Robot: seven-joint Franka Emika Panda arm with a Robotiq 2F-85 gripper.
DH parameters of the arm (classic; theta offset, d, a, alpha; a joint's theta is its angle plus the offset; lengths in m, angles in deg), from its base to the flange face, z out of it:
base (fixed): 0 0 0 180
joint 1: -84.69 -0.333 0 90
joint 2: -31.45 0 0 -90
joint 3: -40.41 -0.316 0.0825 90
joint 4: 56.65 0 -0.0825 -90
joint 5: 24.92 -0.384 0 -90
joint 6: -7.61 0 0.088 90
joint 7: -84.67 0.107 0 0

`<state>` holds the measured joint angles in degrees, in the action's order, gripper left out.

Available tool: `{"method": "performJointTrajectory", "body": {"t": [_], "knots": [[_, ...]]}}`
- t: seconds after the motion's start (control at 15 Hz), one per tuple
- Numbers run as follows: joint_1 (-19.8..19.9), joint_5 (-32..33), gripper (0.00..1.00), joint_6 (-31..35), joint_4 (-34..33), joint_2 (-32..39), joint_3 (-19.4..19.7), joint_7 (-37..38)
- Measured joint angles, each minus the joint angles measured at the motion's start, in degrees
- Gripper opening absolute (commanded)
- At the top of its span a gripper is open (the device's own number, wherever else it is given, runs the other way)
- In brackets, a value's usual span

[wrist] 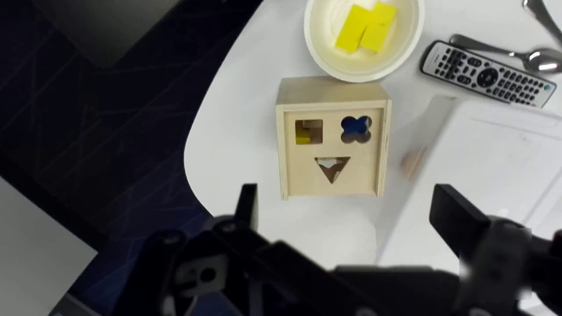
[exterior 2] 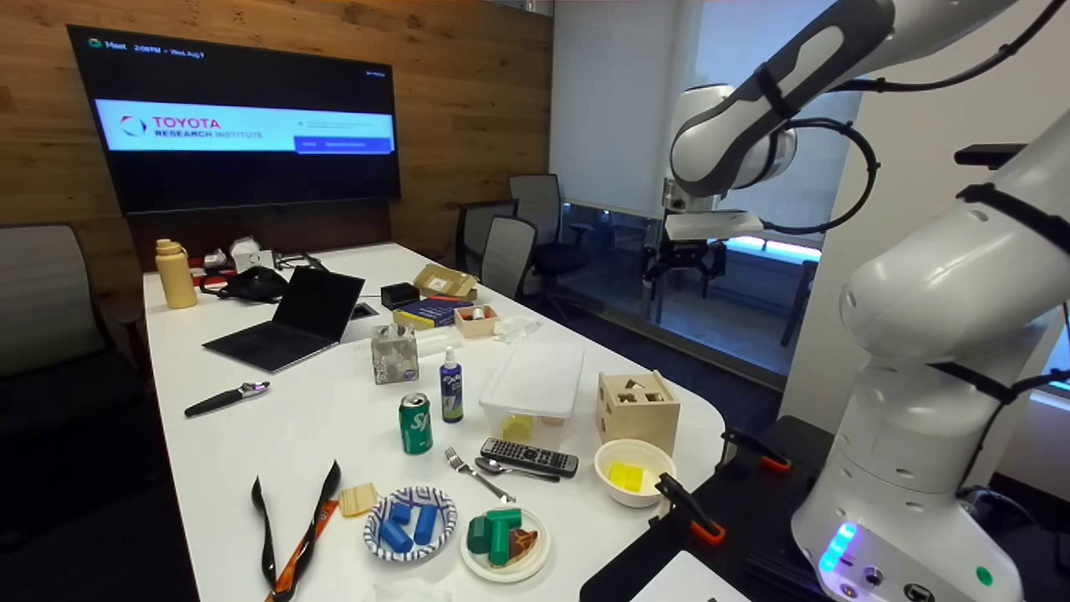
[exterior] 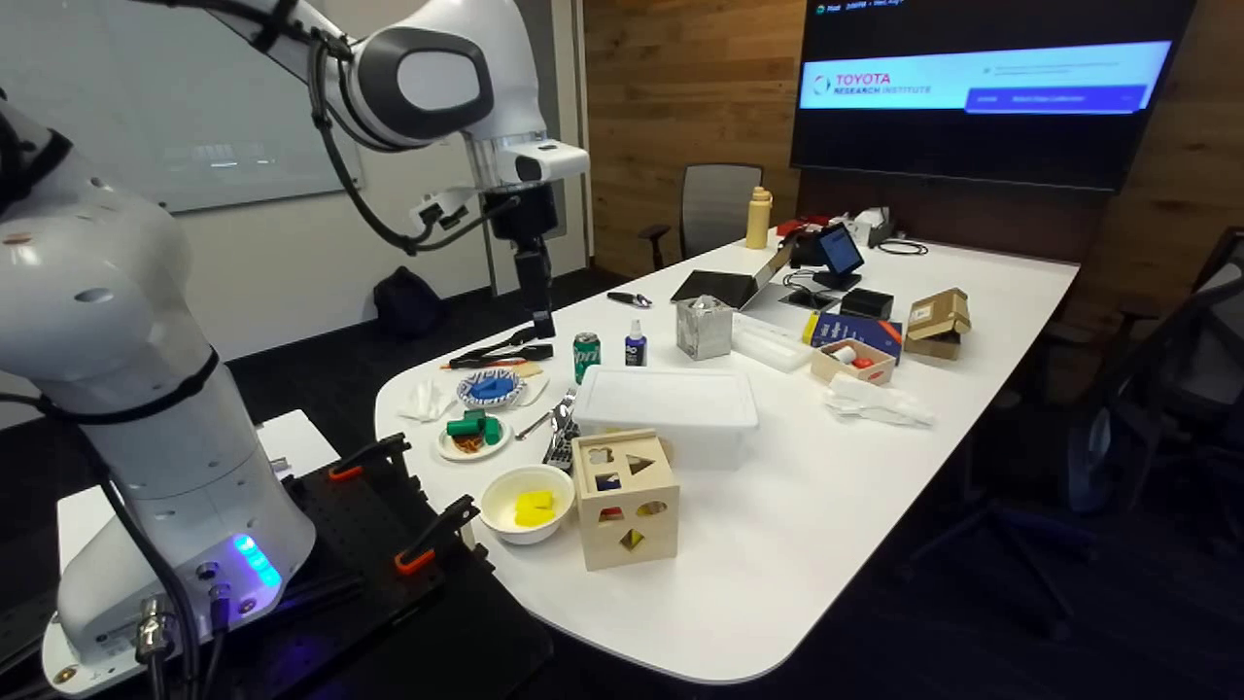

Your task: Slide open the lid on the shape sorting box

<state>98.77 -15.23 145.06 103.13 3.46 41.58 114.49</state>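
Note:
The shape sorting box (exterior: 601, 542) is a pale wooden cube standing upright near the table's rounded end, in both exterior views (exterior 2: 648, 428) and the wrist view (wrist: 331, 93). Its lid (wrist: 332, 150) covers the top between raised side rails, with square, clover and triangle cut-outs; one end of the top has no rim. The lid also shows in both exterior views (exterior: 643, 482) (exterior 2: 614, 388). My gripper (wrist: 344, 193) is open and empty, fingers wide apart. It hangs in the air, apart from the box, in both exterior views (exterior: 540, 326) (exterior 2: 679, 280). Blocks show through the holes.
A white bowl (wrist: 327, 59) with yellow blocks stands close beside the box. A lidded plastic bin (wrist: 491, 175) stands on another side. A remote (wrist: 487, 74) and spoon (wrist: 544, 60) lie near. A green can (exterior 2: 415, 425) and spray bottle (exterior 2: 451, 389) stand farther off.

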Motion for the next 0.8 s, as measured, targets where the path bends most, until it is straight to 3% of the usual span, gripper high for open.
{"method": "performJointTrajectory", "body": {"t": [0.4, 0.8], "knots": [[3.8, 1.6, 1.0, 17.4, 0.0, 13.3, -4.6, 18.0], [5.7, 7.8, 1.0, 28.5, -0.1, 24.2, -2.6, 29.4]]}}
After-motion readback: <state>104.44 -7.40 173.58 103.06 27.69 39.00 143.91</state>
